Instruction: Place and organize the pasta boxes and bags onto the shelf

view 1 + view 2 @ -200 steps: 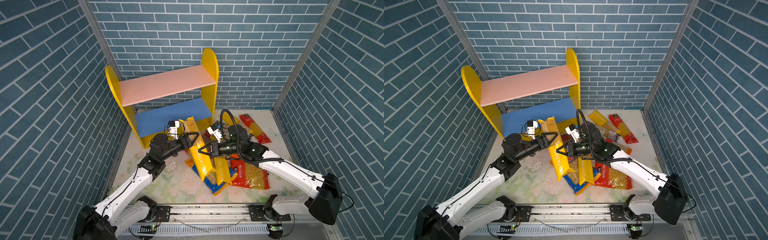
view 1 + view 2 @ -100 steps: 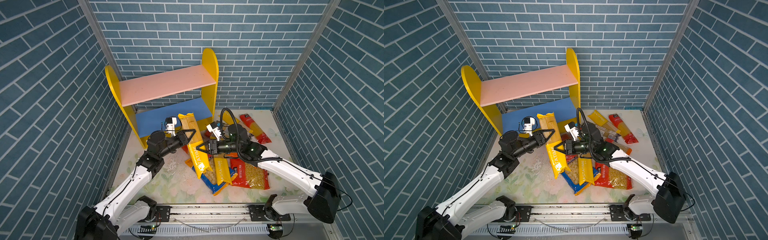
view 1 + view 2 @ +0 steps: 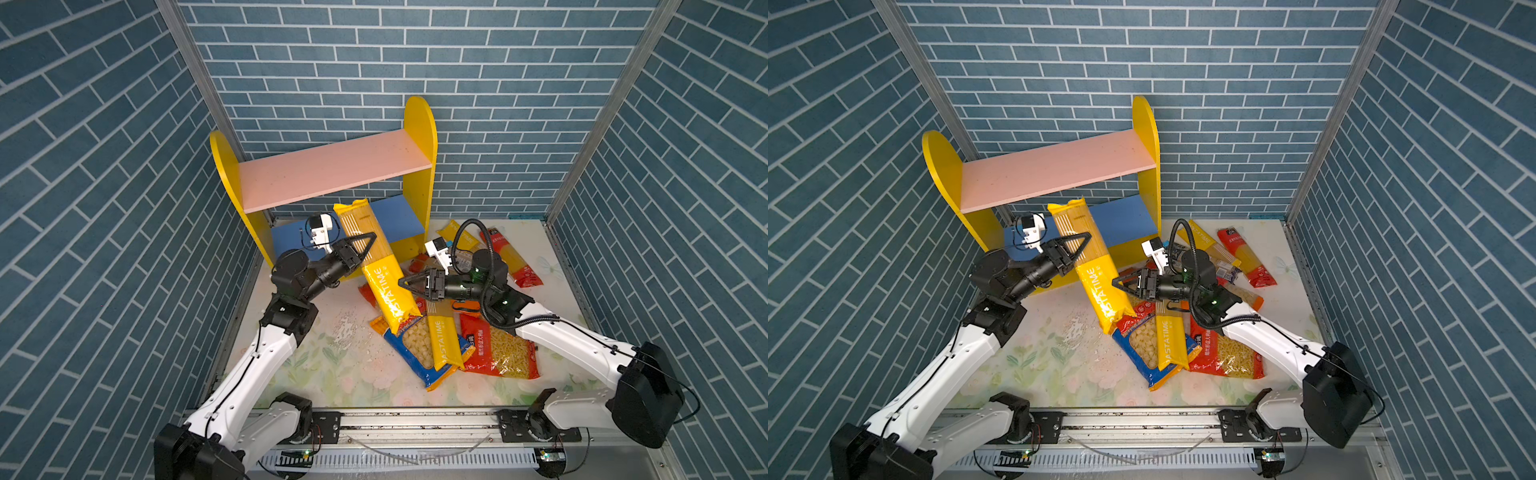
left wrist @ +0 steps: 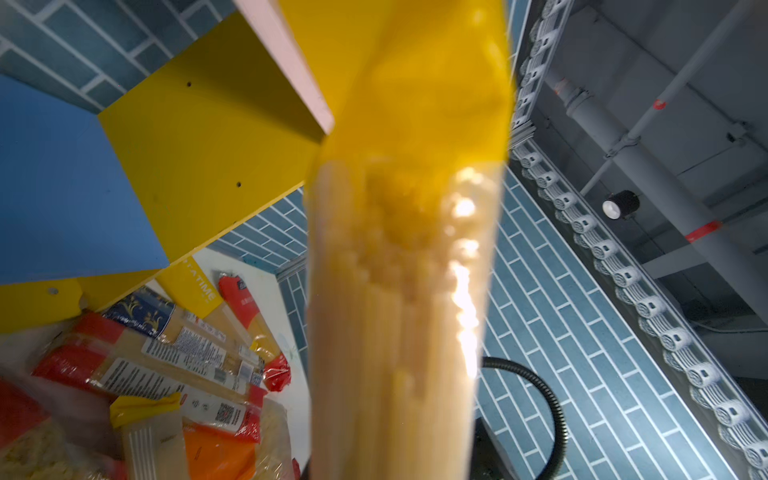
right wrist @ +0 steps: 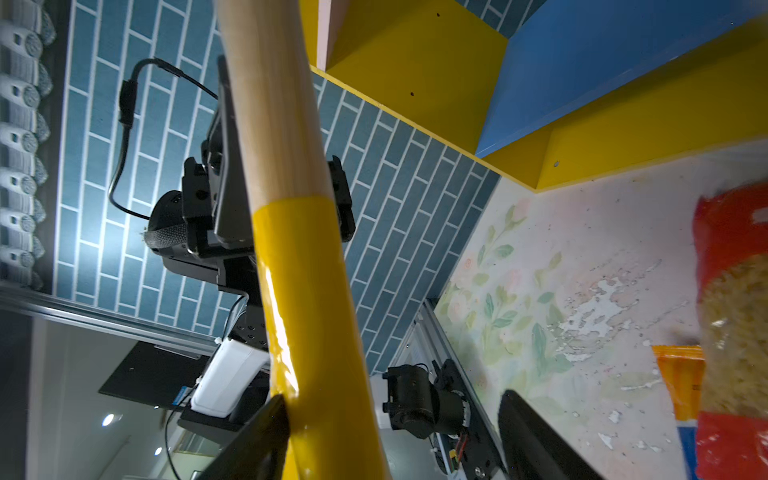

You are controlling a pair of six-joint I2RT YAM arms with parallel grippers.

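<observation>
left claw (image 3: 360,251) is clamped on the yellow spaghetti pack (image 3: 386,286), about where its clear window meets the printed yellow sleeve; the right wrist view shows a pad on each side of it. pack's long axis is steeply tilted. the clear top end points up and back, over the blue lower board (image 3: 401,214) and near the front edge of the pink upper board (image 3: 332,174). the printed bottom end points down and forward at the pile, maybe touching the blue short-pasta bag (image 3: 411,353), can't tell. right claw (image 3: 405,284) stands wide at the pack's lower half. in the right wrist view the pack runs between its fingers (image 5: 532,436), close to one and apart from the other, so no grip there. judgement: left arm is nearer the shelf (image 3: 419,166) and alone carries the pack, so the coming move turns on tipping that long axis to fit between the boards. pack looks long, narrow, glossy, stiff with straight strands, likely slippery. outward: second yellow pack (image 3: 442,340), red macaroni bag (image 3: 498,353) and red spaghetti pack (image 3: 513,259) lie on the floral table (image 3: 332,374); no pack seen lying on either board.
</observation>
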